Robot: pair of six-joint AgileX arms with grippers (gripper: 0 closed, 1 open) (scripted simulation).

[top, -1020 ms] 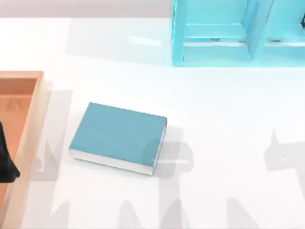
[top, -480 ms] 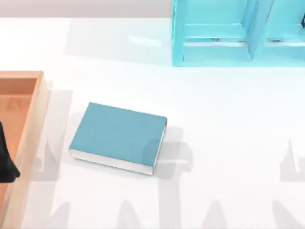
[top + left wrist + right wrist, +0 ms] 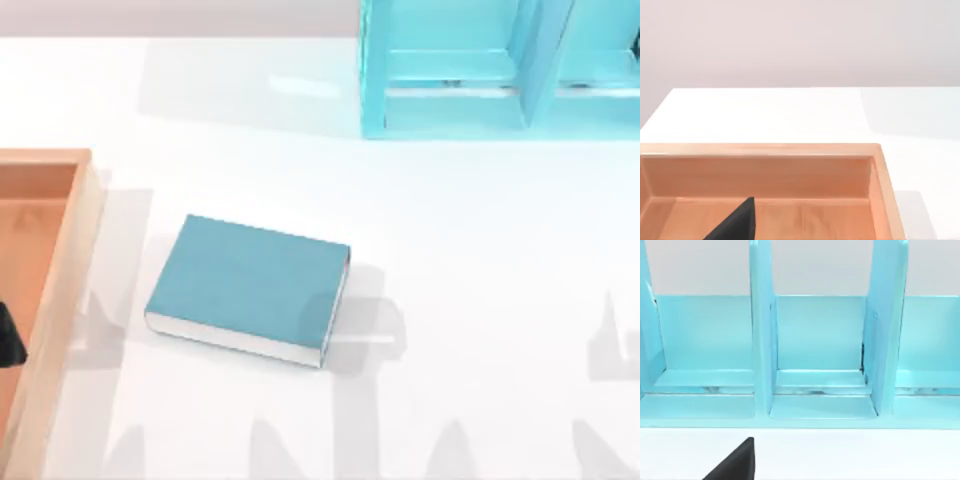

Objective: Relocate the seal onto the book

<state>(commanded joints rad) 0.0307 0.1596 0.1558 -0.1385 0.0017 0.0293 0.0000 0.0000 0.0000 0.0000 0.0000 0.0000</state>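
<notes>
Teal book [image 3: 248, 288] lies left of centre, closed; left gripper [image 3: 8, 338] over the wooden tray [image 3: 70, 260] at far left, grip unreadable

Wooden tray [image 3: 790, 150] sat on the white table [image 3: 765, 115], its far wall and one side wall visible, a dark fingertip [image 3: 737, 224] poked over the tray floor, pale wall behind.
</notes>
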